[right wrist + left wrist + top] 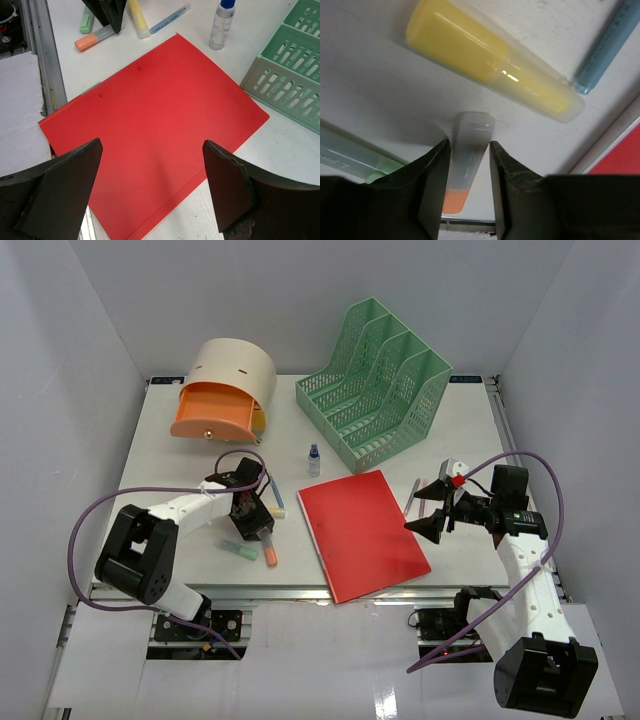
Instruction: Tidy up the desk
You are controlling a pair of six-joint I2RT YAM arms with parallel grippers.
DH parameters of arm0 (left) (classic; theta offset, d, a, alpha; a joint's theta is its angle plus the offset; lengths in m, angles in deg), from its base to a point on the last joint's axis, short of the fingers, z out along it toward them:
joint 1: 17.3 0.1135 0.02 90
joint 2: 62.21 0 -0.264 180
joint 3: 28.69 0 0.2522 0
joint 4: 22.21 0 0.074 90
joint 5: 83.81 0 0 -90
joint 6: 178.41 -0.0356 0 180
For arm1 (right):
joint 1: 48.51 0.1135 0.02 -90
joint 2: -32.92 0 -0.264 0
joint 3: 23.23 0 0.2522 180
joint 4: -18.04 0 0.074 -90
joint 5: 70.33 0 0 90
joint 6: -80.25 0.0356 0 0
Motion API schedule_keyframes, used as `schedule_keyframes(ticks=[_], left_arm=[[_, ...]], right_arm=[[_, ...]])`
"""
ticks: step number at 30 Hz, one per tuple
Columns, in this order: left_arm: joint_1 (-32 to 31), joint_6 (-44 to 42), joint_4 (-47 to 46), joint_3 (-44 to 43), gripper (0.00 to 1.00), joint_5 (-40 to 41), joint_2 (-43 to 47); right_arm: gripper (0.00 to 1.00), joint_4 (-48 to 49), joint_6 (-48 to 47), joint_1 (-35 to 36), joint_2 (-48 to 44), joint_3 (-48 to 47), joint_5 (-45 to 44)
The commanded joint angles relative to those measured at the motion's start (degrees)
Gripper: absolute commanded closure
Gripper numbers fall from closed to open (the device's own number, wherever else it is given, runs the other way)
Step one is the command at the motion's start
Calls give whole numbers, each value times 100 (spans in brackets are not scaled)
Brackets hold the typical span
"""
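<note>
Left gripper (468,147) closes around orange highlighter (465,172) lying on desk (380,90).

Red folder (362,533), green file rack (380,390), beige drawer box (225,390), small bottle (314,462), orange highlighter (270,557)

Left patch, crowded. The orange highlighter (475,125) lies between the left gripper (469,145) fingers, with a small gap still to close. The yellow highlighter (490,60) lies crosswise just past its tip, not touching. The green highlighter (350,160) is just beside the left finger, and the blue pen (605,50) is off to the right. Little sideways room here.

Centre. The red folder (362,533) lies flat and low, passable overhead. The right gripper (152,145) hangs above it, jaws wide. A small bottle (314,460) stands upright near the folder's far corner.

Back. The drawer box (235,370), its orange drawer (210,412) pulled out, and the tall green file rack (380,400) block the far edge, with a lane between them. Bare desk (170,465) in front of the drawer.
</note>
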Motion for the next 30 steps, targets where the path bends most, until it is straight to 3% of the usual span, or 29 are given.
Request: schedule_keyframes(ticks=[1, 8, 12, 17, 20, 25, 30], left_arm=[[-105, 54, -138, -92, 58, -17, -63], [-114, -18, -130, -68, 87, -211, 510], [-114, -28, -68, -258, 96, -415, 1202], [-39, 27, 300, -1308, 98, -21, 1656], [413, 84, 340, -2329, 98, 41, 1602], [1668, 302, 231, -3686, 99, -696, 995], [2619, 709, 355, -4851, 99, -755, 244]], right_arm=[[12, -48, 26, -24, -95, -29, 83], [12, -54, 33, -24, -140, -28, 95], [12, -49, 26, -24, -136, -21, 111], [12, -49, 26, -24, -112, -21, 118], [12, -49, 34, -24, -111, -20, 117], [12, -49, 8, -24, -112, -4, 75], [12, -49, 8, -24, -107, -12, 92]])
